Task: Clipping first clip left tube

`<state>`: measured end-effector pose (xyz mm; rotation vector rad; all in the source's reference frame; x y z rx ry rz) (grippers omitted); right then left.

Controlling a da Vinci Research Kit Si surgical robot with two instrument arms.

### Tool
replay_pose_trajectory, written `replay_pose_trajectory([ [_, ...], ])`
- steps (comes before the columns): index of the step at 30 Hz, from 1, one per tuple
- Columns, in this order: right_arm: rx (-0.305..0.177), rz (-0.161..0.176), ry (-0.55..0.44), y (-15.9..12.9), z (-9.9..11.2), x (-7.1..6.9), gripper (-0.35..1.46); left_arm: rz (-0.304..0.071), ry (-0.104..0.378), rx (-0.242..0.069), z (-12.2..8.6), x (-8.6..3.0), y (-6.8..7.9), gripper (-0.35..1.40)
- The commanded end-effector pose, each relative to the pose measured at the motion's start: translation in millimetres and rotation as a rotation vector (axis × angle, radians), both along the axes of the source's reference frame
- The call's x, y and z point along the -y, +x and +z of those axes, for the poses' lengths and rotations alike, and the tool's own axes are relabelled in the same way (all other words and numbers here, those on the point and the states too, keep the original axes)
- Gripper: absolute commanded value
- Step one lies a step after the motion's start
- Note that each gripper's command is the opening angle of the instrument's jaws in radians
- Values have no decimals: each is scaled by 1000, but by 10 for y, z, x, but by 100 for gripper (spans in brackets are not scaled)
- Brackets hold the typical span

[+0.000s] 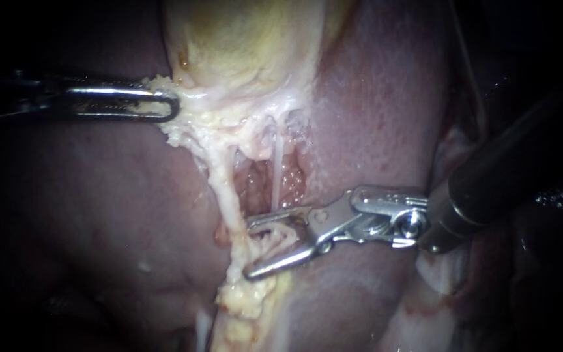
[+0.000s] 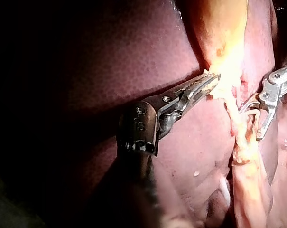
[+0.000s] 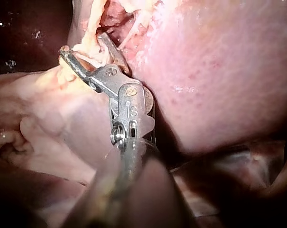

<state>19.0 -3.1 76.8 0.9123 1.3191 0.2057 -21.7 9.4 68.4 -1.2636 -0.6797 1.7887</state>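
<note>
The pale yellow gallbladder (image 1: 242, 45) hangs at the top centre, and two tubes run down from it. The thick, fat-covered left tube (image 1: 219, 176) slants down toward the bottom centre. The right tube (image 1: 275, 176) is a thin white strand. My left instrument (image 1: 171, 104) comes in level from the left, its jaws shut on the fatty tissue at the gallbladder's lower edge (image 2: 224, 83). My right instrument (image 1: 249, 249) enters from the right. Its jaws stand open astride the left tube, one on each side, with a gap showing (image 3: 81, 43).
Dark red liver (image 1: 386, 111) surrounds the dissected window on both sides. Behind the tubes lies a raw reddish pocket (image 1: 255, 186). Lumpy yellow fat (image 1: 245, 296) clings to the left tube below the right jaws. Pale tissue folds (image 3: 39, 123) lie beside the right shaft.
</note>
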Motion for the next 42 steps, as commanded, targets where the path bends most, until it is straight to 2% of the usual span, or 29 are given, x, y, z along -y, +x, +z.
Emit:
replay_pose_trajectory([
  [1, -15, -5, 5, 3, -2, 1, 48, -1, 0, -1, 0, 0, 0, -35],
  [4, -28, 17, 8, 12, -6, 5, 47, -1, 0, -1, 0, 0, -1, -35],
  [7, -9, 64, 3, 26, -8, 5, 48, -1, 0, -2, 0, 0, -1, -35],
  [17, -6, 135, 22, 51, -14, -5, 50, -2, 0, -2, 0, 0, -2, -35],
  [21, 0, 138, 35, 57, -19, -7, 50, -2, 0, -2, 0, 0, -2, -35],
  [26, 4, 138, 47, 58, -27, -3, 50, -2, 0, -2, 0, 0, -3, -35],
  [36, -27, 74, 81, 50, -89, 8, 48, -2, 0, -2, 0, 0, -2, -35],
  [39, -31, 67, 85, 50, -99, 10, 47, -1, 0, -2, 0, 0, -2, -35],
  [42, -40, 53, 87, 50, -99, 13, 45, -2, -1, -2, 0, 0, -2, -35],
])
